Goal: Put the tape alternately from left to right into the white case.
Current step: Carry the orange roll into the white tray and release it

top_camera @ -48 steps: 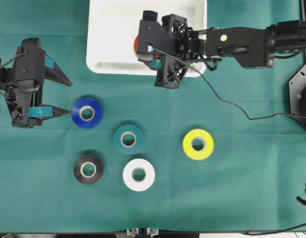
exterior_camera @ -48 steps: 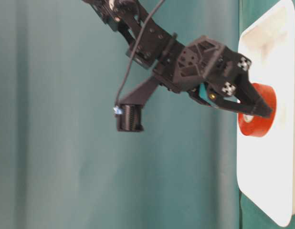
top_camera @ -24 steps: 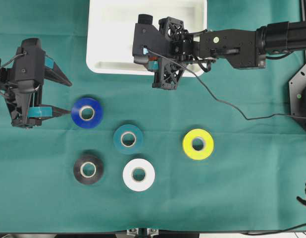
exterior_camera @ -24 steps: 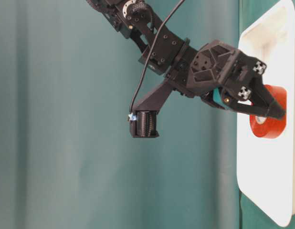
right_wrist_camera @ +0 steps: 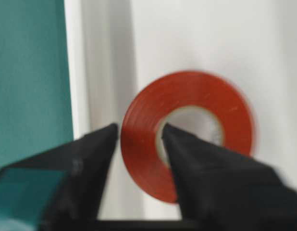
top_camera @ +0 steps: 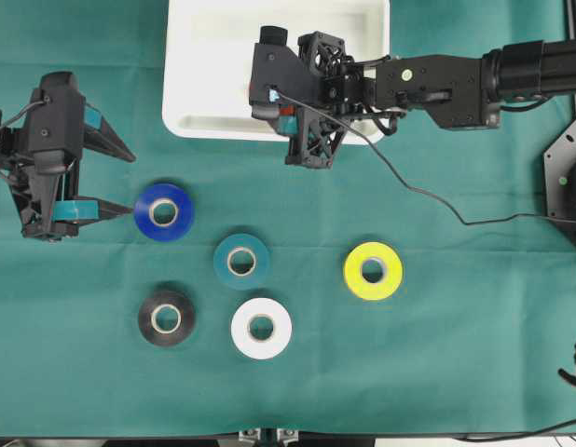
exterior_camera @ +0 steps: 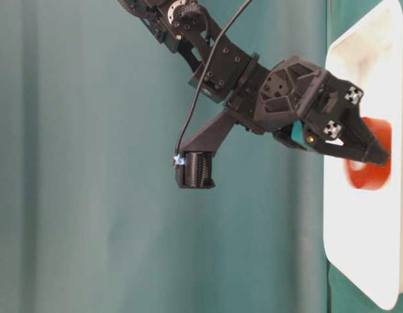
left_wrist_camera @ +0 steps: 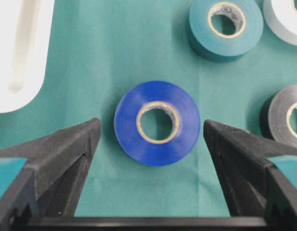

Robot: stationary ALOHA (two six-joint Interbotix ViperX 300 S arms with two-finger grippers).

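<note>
- Releasing: the right gripper [right_wrist_camera: 139, 132] over the shallow white plastic case [top_camera: 190, 56] now has its jaws parted; half a second back they were pinched on the wall of the red-orange tape roll with the pale cardboard core [right_wrist_camera: 187, 132].
- In the right wrist view one finger sits outside the roll, one in the core, with gaps showing; the roll is motion-blurred in that view and the table-level view, so it looks to be dropping free.
- Roll is inside the case, near its front rim; first roll counts as delivered once it settles.
- Left gripper [left_wrist_camera: 148, 144] hangs below and left of the case, jaws wide apart, unchanged, lined up above and just short of the blue tape roll [left_wrist_camera: 157, 122] without touching it.
- Teal roll [top_camera: 241, 262], black roll [top_camera: 167, 318], white roll [top_camera: 261, 328] and yellow roll [top_camera: 373, 270] lie on the green cloth [top_camera: 456, 354] below the case.
- Judgement: next turn is the left's, blue roll.
</note>
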